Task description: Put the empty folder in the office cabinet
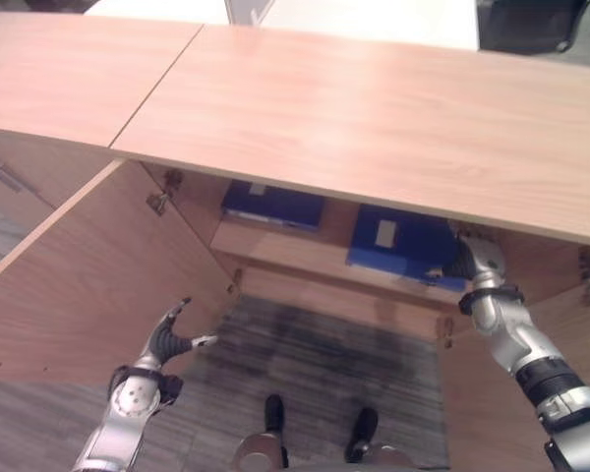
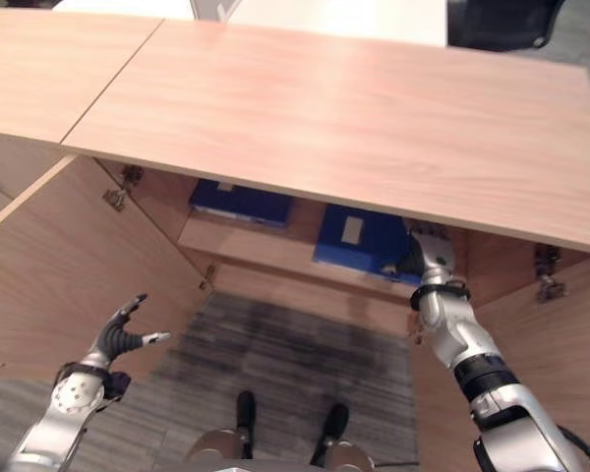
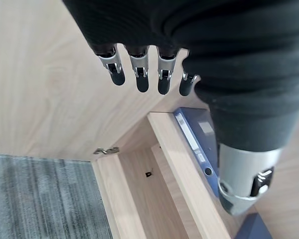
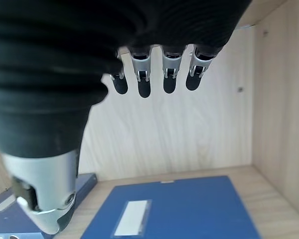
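In the left eye view, the left hand (image 1: 167,337) hangs low and nearest, in front of the open left cabinet door (image 1: 88,275), fingers spread loosely and holding nothing. Farther in, the right hand (image 1: 475,264) reaches under the cabinet top (image 1: 374,118), just beside the right edge of the blue folder (image 1: 398,246), which lies flat on the cabinet shelf (image 1: 275,246). A second blue binder (image 1: 272,205) lies on the same shelf, farther left and back.

The right eye view shows the same layout: the blue folder on the shelf, the right hand at its right edge, the left hand apart and low above the grey carpet (image 2: 295,354).

In the left wrist view, the left hand's fingers (image 3: 139,74) hang straight and relaxed, gripping nothing; the shelf and binder show past them.

In the right wrist view, the right hand's fingers (image 4: 144,79) are straight and empty, raised above the folder, which lies flat on the shelf, clear of the hand.
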